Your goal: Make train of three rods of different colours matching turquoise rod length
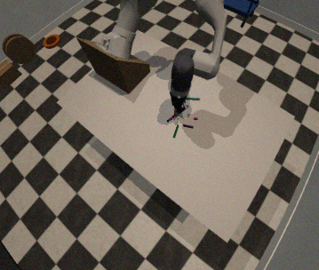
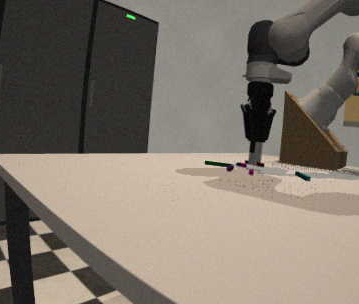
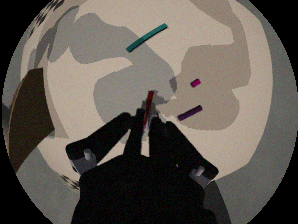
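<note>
My gripper (image 1: 181, 110) (image 2: 255, 161) (image 3: 147, 107) is at table height, nearly closed on the red rod (image 2: 260, 164) (image 3: 150, 101), which lies between the fingertips. A magenta rod (image 1: 172, 117) and a small blue rod (image 1: 168, 121) continue from the red rod's near end, roughly in line; gaps there are too small to judge. The turquoise rod (image 1: 193, 99) (image 2: 303, 176) (image 3: 146, 38) lies apart. A second magenta rod (image 1: 195, 118) (image 2: 251, 171) (image 3: 196, 83) and a purple rod (image 1: 187, 126) (image 2: 230, 168) (image 3: 190, 113) lie to one side. A green rod (image 1: 175, 131) (image 2: 217, 163) lies apart beyond the blue one.
The pale table (image 1: 126, 133) (image 2: 177, 240) bears the rods. A brown wedge-shaped block (image 1: 117, 71) (image 2: 307, 140) (image 3: 30, 115) stands to one side. The purple, green and loose magenta rods lie close around the gripper's work area.
</note>
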Controlling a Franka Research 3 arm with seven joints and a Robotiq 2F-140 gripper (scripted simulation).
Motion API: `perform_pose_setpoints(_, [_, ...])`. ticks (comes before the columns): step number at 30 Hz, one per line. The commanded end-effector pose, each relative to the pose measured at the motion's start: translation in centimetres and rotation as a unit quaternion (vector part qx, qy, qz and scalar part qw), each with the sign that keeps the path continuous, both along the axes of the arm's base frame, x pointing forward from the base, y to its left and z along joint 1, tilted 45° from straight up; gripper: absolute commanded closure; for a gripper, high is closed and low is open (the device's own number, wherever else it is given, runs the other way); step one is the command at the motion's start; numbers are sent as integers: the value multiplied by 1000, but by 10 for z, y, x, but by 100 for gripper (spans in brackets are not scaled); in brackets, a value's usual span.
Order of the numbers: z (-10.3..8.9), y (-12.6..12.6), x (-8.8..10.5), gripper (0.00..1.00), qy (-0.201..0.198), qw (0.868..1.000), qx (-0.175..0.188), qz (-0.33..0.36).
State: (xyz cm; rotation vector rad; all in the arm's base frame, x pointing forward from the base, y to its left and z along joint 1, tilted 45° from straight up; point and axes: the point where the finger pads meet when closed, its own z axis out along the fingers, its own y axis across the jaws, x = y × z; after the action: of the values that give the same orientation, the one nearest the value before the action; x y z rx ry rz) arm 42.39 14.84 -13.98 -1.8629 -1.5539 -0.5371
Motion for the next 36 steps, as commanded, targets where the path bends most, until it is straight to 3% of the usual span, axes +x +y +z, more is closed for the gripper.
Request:
perform_pose_setpoints(1, [-1,0,1,97,-2,1000,-1,1])
perform_pose_setpoints(36, [-9,8,0,97,-2,1000,-1,1])
